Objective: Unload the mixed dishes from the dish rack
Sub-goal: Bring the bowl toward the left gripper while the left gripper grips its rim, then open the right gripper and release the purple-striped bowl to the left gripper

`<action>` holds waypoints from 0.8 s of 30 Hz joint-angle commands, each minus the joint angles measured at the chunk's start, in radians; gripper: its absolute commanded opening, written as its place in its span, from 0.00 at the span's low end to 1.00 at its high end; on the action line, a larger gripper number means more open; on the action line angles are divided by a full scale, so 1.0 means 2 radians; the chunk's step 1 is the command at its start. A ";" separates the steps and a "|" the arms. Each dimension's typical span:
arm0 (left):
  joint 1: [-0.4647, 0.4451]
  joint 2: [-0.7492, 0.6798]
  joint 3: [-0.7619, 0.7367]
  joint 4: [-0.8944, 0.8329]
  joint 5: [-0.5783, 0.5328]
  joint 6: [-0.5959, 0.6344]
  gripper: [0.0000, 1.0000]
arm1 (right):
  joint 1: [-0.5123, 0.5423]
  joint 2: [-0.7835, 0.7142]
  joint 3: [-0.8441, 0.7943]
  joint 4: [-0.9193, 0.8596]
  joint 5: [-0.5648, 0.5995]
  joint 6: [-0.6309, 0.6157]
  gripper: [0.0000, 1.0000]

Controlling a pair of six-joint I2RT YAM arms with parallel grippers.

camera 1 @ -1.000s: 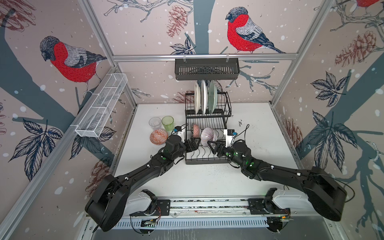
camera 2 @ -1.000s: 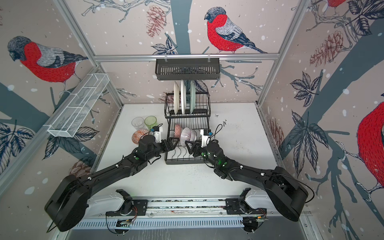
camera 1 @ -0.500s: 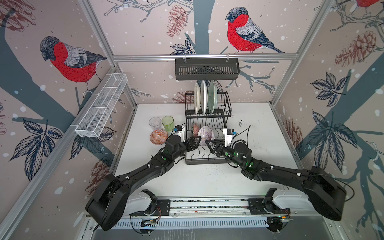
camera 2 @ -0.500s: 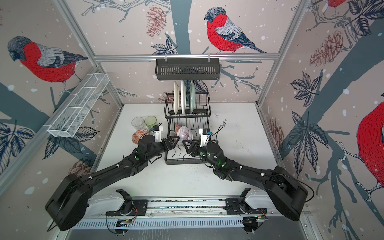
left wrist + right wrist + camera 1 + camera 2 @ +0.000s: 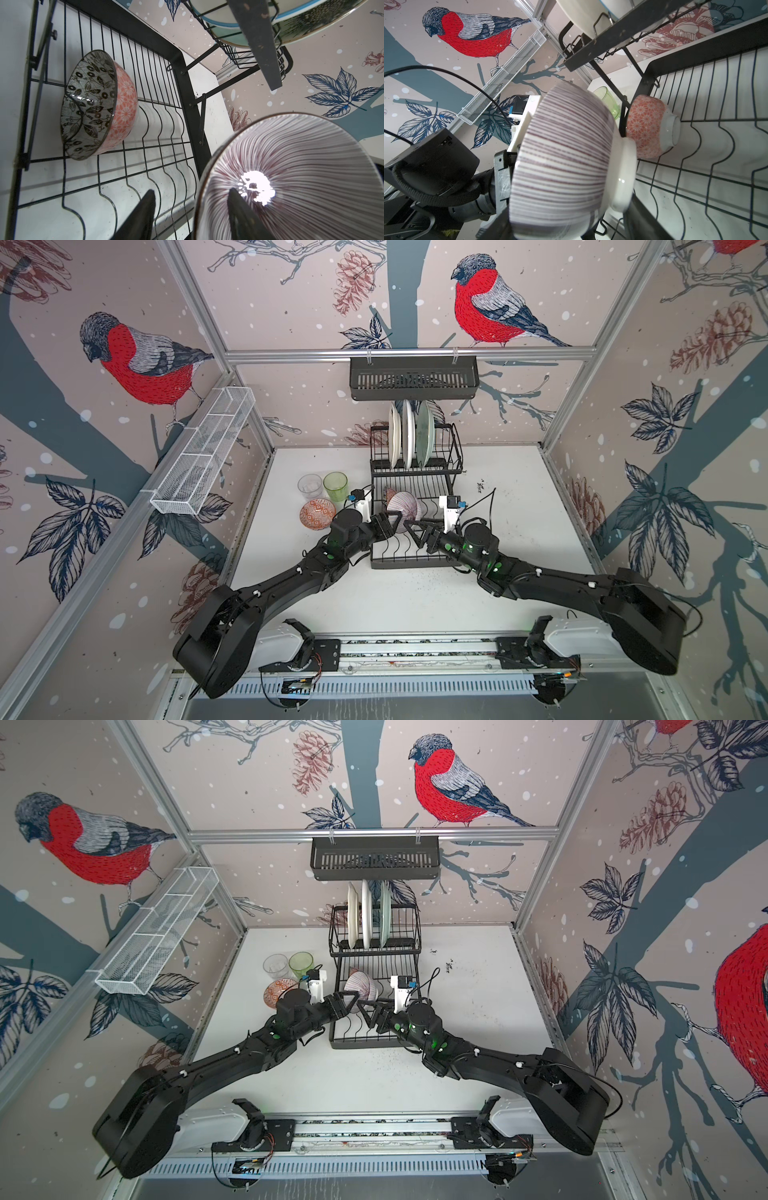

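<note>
Gripping purple-striped white bowl (image 5: pixel 291 176) w/ right claw (image 5: pixel 415 532), left claw (image 5: pixel 191 191) half-open astride rim, over blk rack (image 5: pixel 409 562)

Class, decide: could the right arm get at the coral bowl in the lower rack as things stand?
Probably not yet: the right gripper seems to hold the striped bowl, which stands in front of the coral bowl.

The walls (image 5: pixel 291 294) are covered with bullfinch prints (image 5: pixel 141 360). At 12 o'clock a black shelf (image 5: pixel 413 379) is hung, at 10 o'clock a mesh basket (image 5: pixel 203 456); the tabletop (image 5: pixel 528 531) is white.
</note>
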 commanded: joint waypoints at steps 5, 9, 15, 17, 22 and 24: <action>-0.001 -0.003 0.004 0.018 0.001 0.003 0.44 | 0.004 0.018 0.014 0.049 -0.023 -0.010 0.49; 0.000 -0.007 0.003 0.014 -0.001 0.006 0.33 | 0.004 0.023 0.017 0.049 -0.025 -0.012 0.50; -0.001 -0.007 0.003 0.010 -0.004 0.008 0.21 | 0.006 0.027 0.021 0.045 -0.028 -0.015 0.60; 0.000 -0.008 0.003 0.008 -0.004 0.008 0.19 | 0.006 0.027 0.021 0.043 -0.027 -0.018 0.65; -0.001 -0.008 0.003 -0.001 -0.006 0.009 0.08 | 0.007 0.029 0.023 0.038 -0.025 -0.022 0.75; 0.000 -0.010 0.002 -0.005 -0.009 0.009 0.07 | 0.008 0.030 0.024 0.036 -0.024 -0.023 0.81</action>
